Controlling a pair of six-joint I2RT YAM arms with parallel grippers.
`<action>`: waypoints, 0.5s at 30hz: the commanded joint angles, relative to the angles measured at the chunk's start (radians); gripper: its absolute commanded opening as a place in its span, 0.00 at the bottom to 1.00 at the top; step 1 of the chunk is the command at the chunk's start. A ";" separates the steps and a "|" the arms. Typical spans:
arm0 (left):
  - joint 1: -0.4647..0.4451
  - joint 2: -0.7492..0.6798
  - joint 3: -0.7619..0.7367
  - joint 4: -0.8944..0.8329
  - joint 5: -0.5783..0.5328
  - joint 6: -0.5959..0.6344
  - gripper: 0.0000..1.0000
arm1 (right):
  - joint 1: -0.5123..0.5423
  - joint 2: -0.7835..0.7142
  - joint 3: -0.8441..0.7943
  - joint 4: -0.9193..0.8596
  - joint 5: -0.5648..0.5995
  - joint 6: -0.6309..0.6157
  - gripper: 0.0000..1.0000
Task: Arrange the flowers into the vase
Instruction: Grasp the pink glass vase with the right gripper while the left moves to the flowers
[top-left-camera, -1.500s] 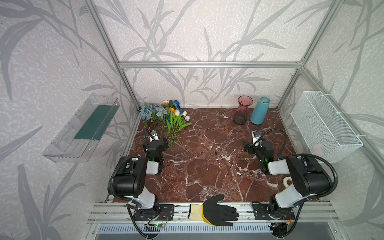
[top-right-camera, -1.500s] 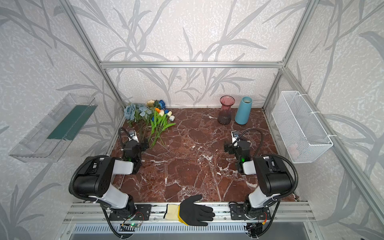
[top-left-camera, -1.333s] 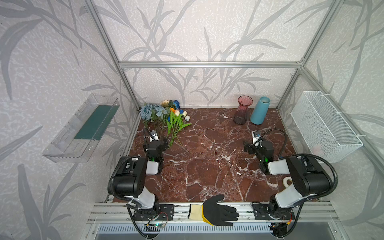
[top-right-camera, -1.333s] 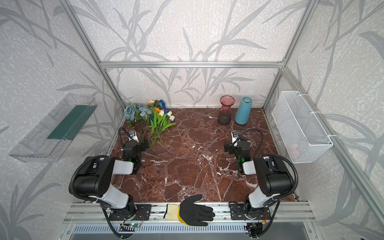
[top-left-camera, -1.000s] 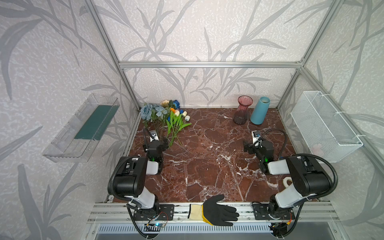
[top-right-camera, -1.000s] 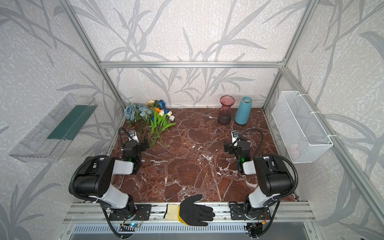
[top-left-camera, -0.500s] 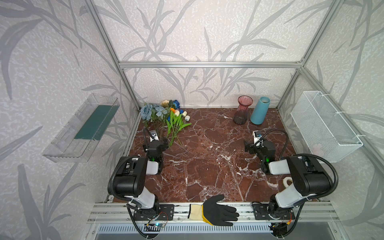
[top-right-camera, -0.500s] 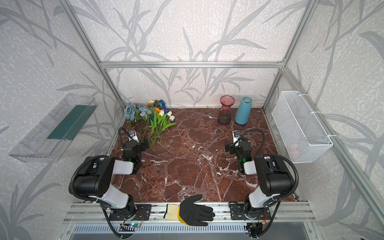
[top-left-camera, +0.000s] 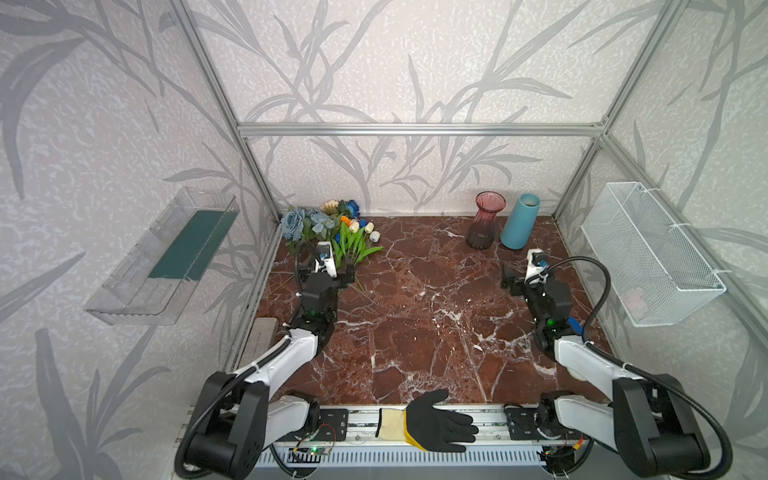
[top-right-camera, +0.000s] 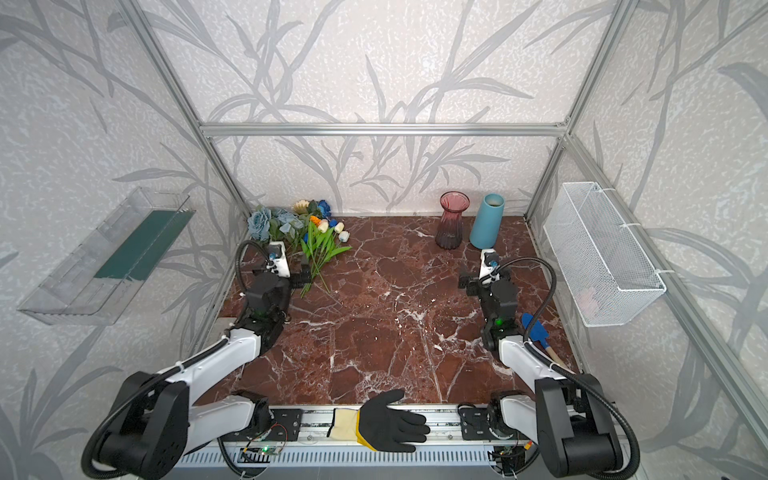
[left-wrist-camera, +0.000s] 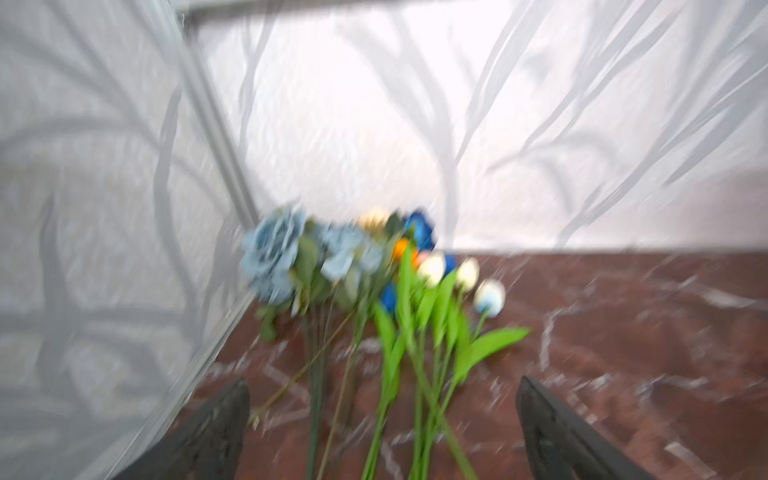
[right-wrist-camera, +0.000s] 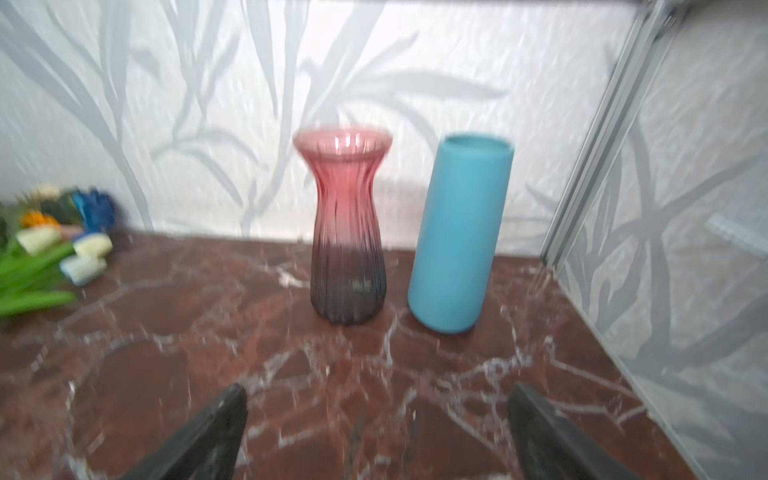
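Black left hand (left-wrist-camera: 382, 384) wide before flowers (left-wrist-camera: 345, 257)

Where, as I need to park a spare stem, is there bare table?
The middle of the table is bare between the left arm and right arm, and back to the wall between the flowers and the pink vase. Crowded: the back-left corner, flowers with the left gripper at their stems; the back right, pink vase beside blue vase.

Left arm (top-left-camera: 286, 353) and right arm (top-left-camera: 582, 355) pretty much match: white shells, chunky black joints, a black ribbed cable (top-left-camera: 609, 286) looping off each wrist, tiny green light (top-left-camera: 549, 321), dark wedge-shaped jaws.
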 joint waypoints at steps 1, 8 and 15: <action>-0.018 0.025 0.116 0.010 0.343 -0.003 0.99 | 0.003 0.085 0.170 -0.134 -0.043 0.040 0.98; -0.039 0.249 0.302 0.028 0.544 -0.081 0.99 | -0.002 0.436 0.407 0.039 -0.206 0.045 0.99; -0.081 0.286 0.259 0.021 0.589 -0.082 0.99 | 0.000 0.656 0.538 0.120 -0.200 0.097 1.00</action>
